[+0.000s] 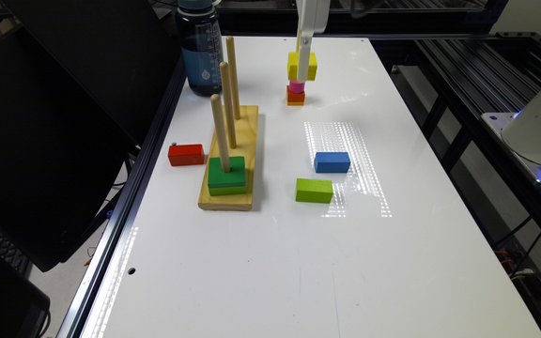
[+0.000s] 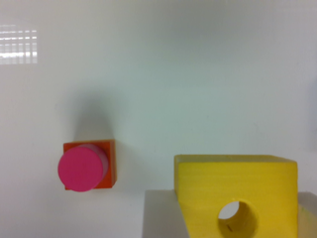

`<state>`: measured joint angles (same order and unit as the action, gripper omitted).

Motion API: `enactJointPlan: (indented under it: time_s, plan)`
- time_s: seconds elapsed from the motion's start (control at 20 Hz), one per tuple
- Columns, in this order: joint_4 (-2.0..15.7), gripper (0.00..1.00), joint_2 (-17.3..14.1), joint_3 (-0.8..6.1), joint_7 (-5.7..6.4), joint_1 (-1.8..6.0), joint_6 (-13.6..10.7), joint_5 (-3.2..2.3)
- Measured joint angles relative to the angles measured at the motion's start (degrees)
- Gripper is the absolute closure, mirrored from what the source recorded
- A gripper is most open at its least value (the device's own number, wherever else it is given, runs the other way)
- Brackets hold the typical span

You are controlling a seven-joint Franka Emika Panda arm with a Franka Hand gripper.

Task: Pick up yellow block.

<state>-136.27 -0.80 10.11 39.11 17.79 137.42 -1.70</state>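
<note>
Yellow block is off the white table, hanging in the air at the far end, and I see the gripper clamped on it from above. From the wrist view the block sits close under the camera, its round centre hole plain to see, grey finger pads pressed on either side. Just below it in the exterior view stands the orange block with the pink cylinder on top, apart from the yellow one. Nearer me lie the blue block and the lime-green block; the peg board stands toward the exterior view's left
</note>
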Motion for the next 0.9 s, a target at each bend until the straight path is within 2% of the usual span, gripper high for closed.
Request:
enactJointPlan:
  time_s: [0.35, 0.45, 0.6, 0.7, 0.9]
  plan:
    - [0.18, 1.0, 0.2, 0.0, -0.02, 0.02, -0.3, 0.08]
    - [1.21, 1.0, 2.0, 0.01, -0.15, 0.01, -2.7, 0.33]
    - [2.07, 1.0, 5.0, 0.01, -0.95, 0.02, -6.6, 1.35]
    - [2.05, 1.0, 5.6, 0.0, -1.1, 0.02, -7.3, 1.56]
    - [2.04, 1.0, 5.3, 0.0, -1.1, 0.02, -7.2, 1.56]
